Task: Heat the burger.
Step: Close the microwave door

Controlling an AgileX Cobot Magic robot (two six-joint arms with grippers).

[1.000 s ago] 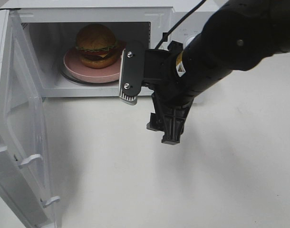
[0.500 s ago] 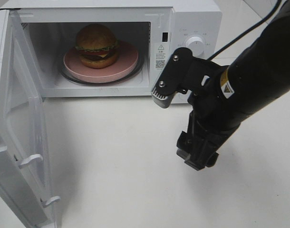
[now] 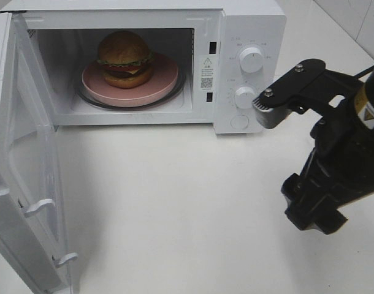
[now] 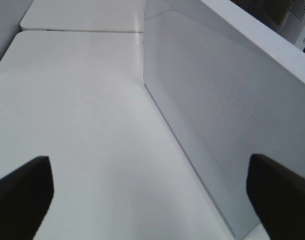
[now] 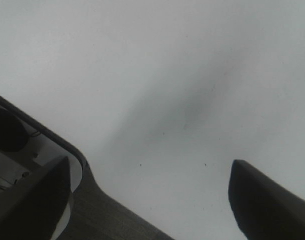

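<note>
The burger (image 3: 124,56) sits on a pink plate (image 3: 165,78) inside the white microwave (image 3: 248,24), whose door (image 3: 27,165) stands wide open at the left. My right gripper (image 3: 291,164) hangs open over the table, right of the microwave and in front of its dial panel, holding nothing. In the right wrist view the right gripper (image 5: 150,200) has only bare table between its dark fingers (image 5: 267,200). My left gripper (image 4: 150,200) is open and empty beside a white dotted panel (image 4: 217,115); it does not show in the exterior high view.
Two round dials (image 3: 251,60) sit on the microwave's right panel, close to the camera housing on my right wrist. White table (image 3: 175,202) spreads in front of the microwave. A tiled wall edge (image 3: 358,18) lies at the far right.
My right arm has drawn back from the microwave opening, moving right and toward the front of the table. The burger and plate have stayed inside.
</note>
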